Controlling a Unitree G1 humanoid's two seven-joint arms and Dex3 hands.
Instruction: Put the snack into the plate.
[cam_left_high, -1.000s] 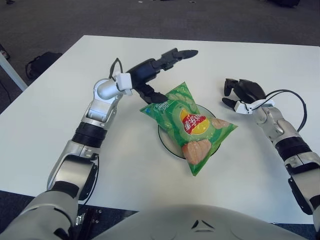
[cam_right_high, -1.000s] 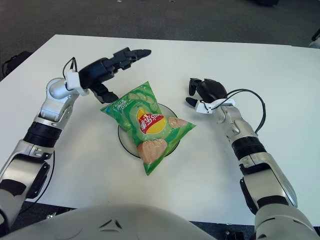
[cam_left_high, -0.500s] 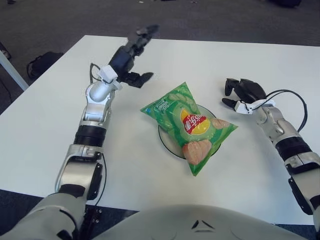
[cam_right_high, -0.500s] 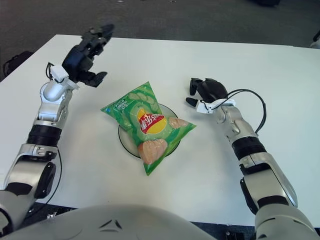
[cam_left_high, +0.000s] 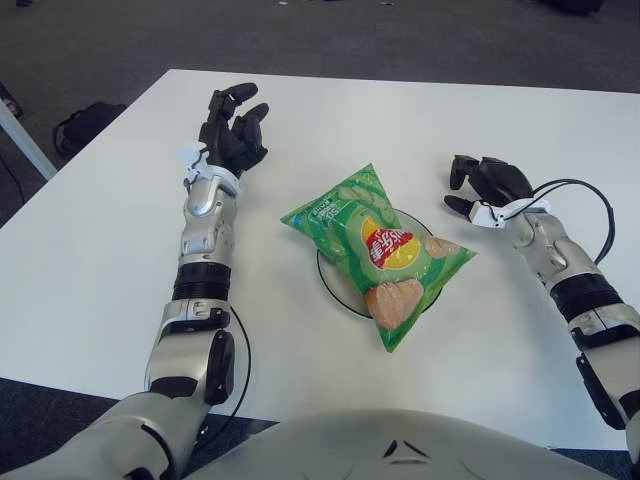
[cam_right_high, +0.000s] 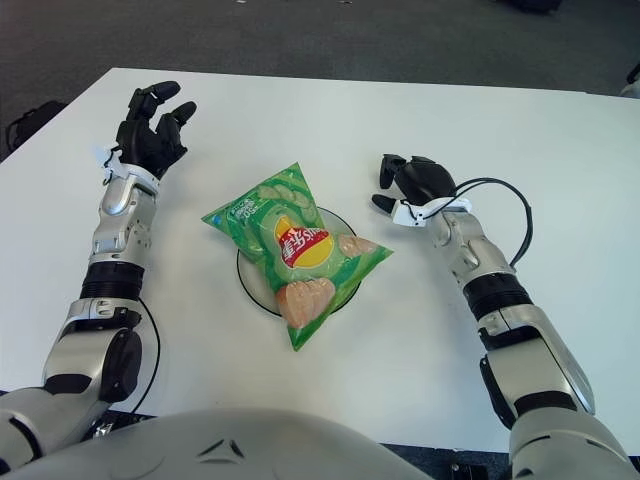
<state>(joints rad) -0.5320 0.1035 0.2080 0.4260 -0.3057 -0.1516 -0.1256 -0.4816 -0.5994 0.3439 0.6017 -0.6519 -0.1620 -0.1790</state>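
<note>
Snack bag (cam_left_high: 378, 249), green, lies across the plate (cam_left_high: 330, 279) at mid-table, covering most of it so only the plate's left and right rims show. My left hand (cam_left_high: 232, 133) is up and left of the bag, well apart, fingers spread, holding nothing. My right hand (cam_left_high: 484, 183) shows right of the bag, fingers loosely curled and empty, a cable (cam_left_high: 585, 195) looping behind its wrist. White table (cam_left_high: 90, 250) lies bare around both hands.

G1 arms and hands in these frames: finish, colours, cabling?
Both arms are silver-grey metal segments with black ribbed joint bands. The left hand and right hand are black, three-fingered, with a white wrist piece. A thin black cable loops from the right wrist; another hangs by the left elbow.
</note>
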